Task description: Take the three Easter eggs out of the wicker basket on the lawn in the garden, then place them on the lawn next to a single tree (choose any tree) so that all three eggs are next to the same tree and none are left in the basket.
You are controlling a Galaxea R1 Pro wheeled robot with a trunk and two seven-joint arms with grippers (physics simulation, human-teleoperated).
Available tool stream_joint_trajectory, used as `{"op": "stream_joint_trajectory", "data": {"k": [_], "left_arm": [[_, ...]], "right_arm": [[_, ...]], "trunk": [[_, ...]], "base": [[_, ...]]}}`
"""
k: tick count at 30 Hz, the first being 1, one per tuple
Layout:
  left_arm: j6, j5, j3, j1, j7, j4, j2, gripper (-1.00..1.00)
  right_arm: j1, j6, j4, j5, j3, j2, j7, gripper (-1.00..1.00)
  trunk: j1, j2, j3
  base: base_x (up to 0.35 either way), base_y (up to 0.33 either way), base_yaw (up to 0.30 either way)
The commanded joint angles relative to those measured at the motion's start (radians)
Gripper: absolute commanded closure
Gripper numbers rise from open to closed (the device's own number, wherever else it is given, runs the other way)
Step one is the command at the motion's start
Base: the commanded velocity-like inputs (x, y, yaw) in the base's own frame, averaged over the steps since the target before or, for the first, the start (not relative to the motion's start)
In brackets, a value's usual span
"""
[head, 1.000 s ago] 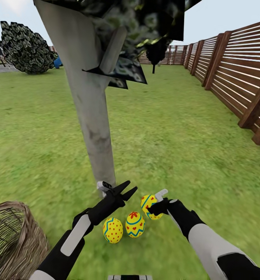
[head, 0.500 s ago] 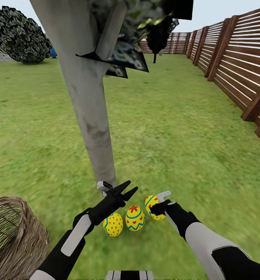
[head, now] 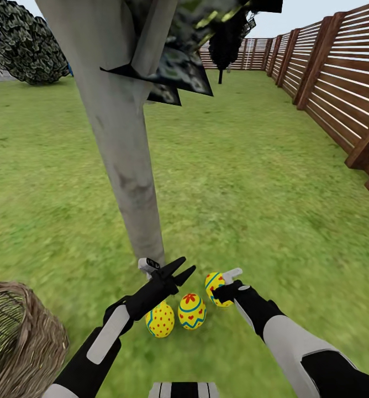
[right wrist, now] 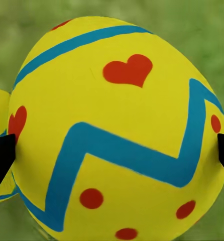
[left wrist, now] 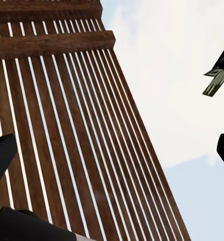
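right gripper point(head: 224, 287): i keep the third egg point(head: 213, 285) pinched, still beside the two grounded eggs point(head: 176, 315).
left gripper point(head: 180, 269): spread, empty.
tree point(head: 130, 182): close by; release remains.

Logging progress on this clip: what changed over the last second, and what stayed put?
The right gripper, shut on the third Easter egg, has kept it beside the two eggs lying on the lawn by the tree trunk. The head camera shifted slightly. The left gripper stays open above them; the wicker basket is unmoved.
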Motion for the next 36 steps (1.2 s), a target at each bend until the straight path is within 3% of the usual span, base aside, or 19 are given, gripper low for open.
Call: {"op": "stream_joint_trajectory", "data": {"k": [1,6,15,21,28,36], "left_arm": [[0.007,0.008,-0.001,0.0,0.0,0.0,0.0,-1.0],[0.007,0.008,-0.002,0.0,-0.001,-0.001,-0.001,-1.0],[0.007,0.008,-0.002,0.0,-0.001,-0.002,-0.001,-1.0],[0.006,0.008,-0.002,0.0,-0.001,-0.001,-0.001,-1.0],[0.006,0.008,-0.002,0.0,-0.001,-0.001,-0.001,-1.0],[0.005,0.008,-0.002,0.0,-0.001,-0.001,-0.002,-1.0]], "right_arm": [[0.0,0.006,-0.002,0.011,-0.001,-0.001,0.004,1.0],[0.0,0.006,-0.002,0.009,-0.002,-0.001,0.001,1.0],[0.0,-0.01,-0.001,0.009,-0.001,0.001,-0.006,1.0],[0.001,-0.017,-0.001,0.009,0.001,0.004,-0.076,1.0],[0.002,-0.017,-0.001,0.009,0.002,0.005,-0.079,1.0],[0.002,-0.071,0.008,0.009,0.003,0.005,-0.079,1.0]], "trunk": [[0.0,0.0,-0.001],[0.0,0.0,-0.001],[0.004,-0.002,-0.036],[0.007,-0.004,-0.059],[0.01,-0.005,-0.086],[0.014,-0.007,-0.117]], "base": [[0.326,0.0,0.0],[0.134,0.0,0.0],[0.002,0.0,0.0],[0.0,0.0,0.0],[0.0,0.0,0.0],[0.0,0.0,0.0]]}}
